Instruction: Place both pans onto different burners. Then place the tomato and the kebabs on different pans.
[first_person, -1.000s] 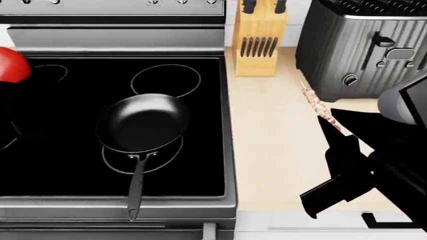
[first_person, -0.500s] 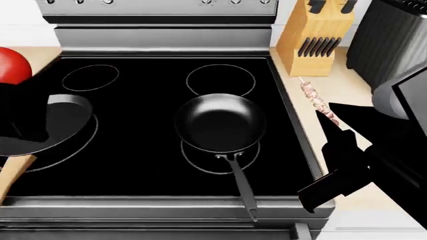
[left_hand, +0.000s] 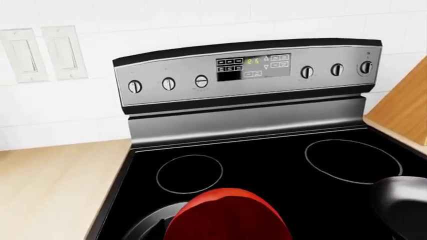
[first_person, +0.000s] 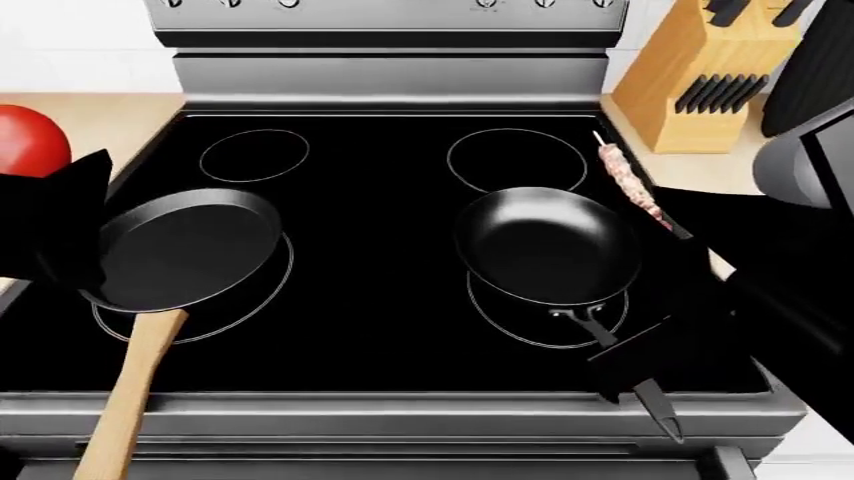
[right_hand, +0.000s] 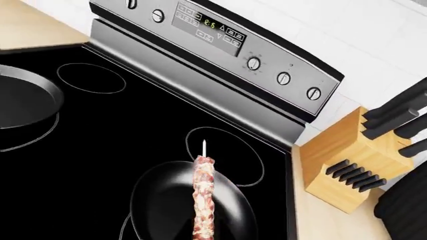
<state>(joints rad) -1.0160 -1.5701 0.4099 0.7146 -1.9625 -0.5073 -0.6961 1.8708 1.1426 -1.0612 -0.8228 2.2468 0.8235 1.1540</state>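
The wooden-handled pan (first_person: 187, 250) sits on the front-left burner (first_person: 200, 322), and the slope-sided pan (first_person: 547, 245) with its dark metal handle on the front-right burner (first_person: 531, 322). My left gripper (first_person: 54, 195) hangs at the cooktop's left edge, shut on the red tomato (first_person: 30, 140) (left_hand: 228, 216), just left of the wooden-handled pan. My right gripper (first_person: 687, 235) is shut on the kebabs (first_person: 630, 185). In the right wrist view the kebabs (right_hand: 203, 195) hang over the slope-sided pan (right_hand: 163, 205). The fingertips just show in both wrist views.
The rear burners (first_person: 254, 155) (first_person: 517, 160) carry nothing. A wooden knife block (first_person: 701, 85) and a dark appliance (first_person: 821, 70) stand on the counter to the right. The stove's control panel (left_hand: 247, 70) rises behind, with light counter (first_person: 120, 120) to the left.
The head view has swung left: the cooktop slid right in frame and the wooden-handled pan came fully into view. The kebabs went from over the counter to the slope-sided pan's right rim.
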